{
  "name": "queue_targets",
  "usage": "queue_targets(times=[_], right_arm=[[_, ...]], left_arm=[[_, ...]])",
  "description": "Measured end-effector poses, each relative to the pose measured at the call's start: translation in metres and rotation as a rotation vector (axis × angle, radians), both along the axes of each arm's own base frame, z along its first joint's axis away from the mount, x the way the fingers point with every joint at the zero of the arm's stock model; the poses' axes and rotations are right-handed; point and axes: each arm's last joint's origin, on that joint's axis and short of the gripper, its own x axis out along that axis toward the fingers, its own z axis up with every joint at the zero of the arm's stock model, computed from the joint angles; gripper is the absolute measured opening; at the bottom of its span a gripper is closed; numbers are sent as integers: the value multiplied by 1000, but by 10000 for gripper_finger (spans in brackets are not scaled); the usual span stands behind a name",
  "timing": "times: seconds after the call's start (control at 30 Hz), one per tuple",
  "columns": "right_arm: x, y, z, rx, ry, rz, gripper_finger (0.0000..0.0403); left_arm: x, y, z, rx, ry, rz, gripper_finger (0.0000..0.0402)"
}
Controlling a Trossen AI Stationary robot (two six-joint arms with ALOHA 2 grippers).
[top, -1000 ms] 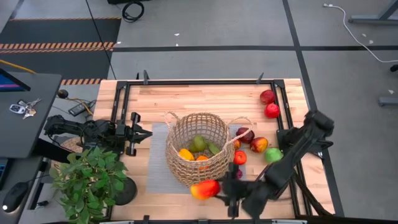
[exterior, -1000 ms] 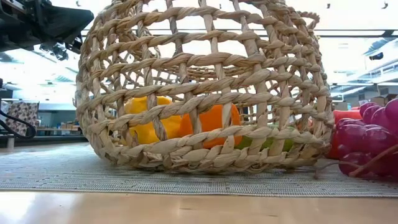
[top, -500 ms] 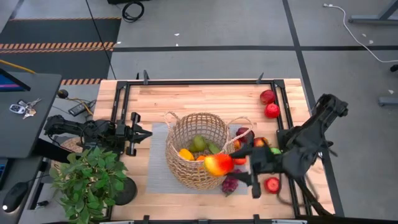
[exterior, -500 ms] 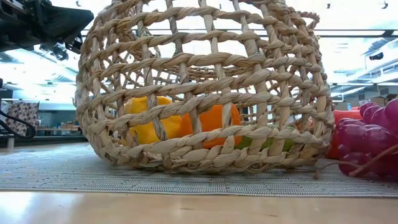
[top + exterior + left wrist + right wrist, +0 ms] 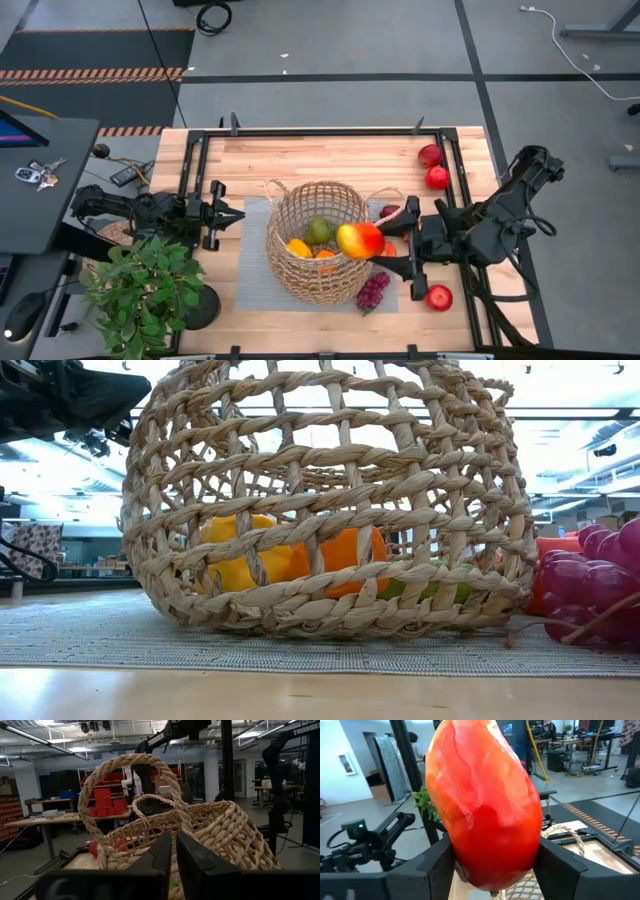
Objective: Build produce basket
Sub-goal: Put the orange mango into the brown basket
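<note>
Right gripper (image 5: 385, 246) clamped on a red-and-yellow mango (image 5: 359, 240), fingers pressed against both sides of the fruit, as seen close up in the right wrist view (image 5: 485, 805). Mango held in the air above the right rim of the basket (image 5: 318, 252), not resting on anything. Right arm stretched high and roughly level from the right edge of the bench (image 5: 300, 155) toward the basket, wrist pointing left. Basket standing upright on a grey mat (image 5: 252, 270) at mid-bench, holding a yellow piece (image 5: 298, 247), an orange piece (image 5: 324, 254) and a green fruit (image 5: 318, 231). Purple grapes (image 5: 372, 291) lying on the mat just beside the basket's lower right. Red apple (image 5: 438, 297) on the bench beneath the right arm; two more red apples (image 5: 434, 167) near the far right corner, well apart from the basket. Left gripper (image 5: 232, 216) pressed together and empty, fingers (image 5: 192, 862) nearly meeting, aimed at the basket's left handle from just beside the mat. Left arm lying low along the left side of the bench. Potted green plant (image 5: 145, 290) standing at the near left corner.
</note>
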Motion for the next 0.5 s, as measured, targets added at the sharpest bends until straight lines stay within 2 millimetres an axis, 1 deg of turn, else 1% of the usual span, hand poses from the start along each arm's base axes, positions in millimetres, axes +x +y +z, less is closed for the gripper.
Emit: queue_targets(times=[0.13,0.3,0.4,0.5], right_arm=[[1,-3,0,-17,-1,-55,236],[4,-9,2,-99,-4,-139,236],[5,-12,6,-180,-20,-194,236],[6,-11,10,-326,-15,-282,236]], left_arm=[[0,0,0,0,0,0,29],[0,0,0,0,0,0,30],[0,0,0,0,0,0,34],[0,0,0,0,0,0,36]])
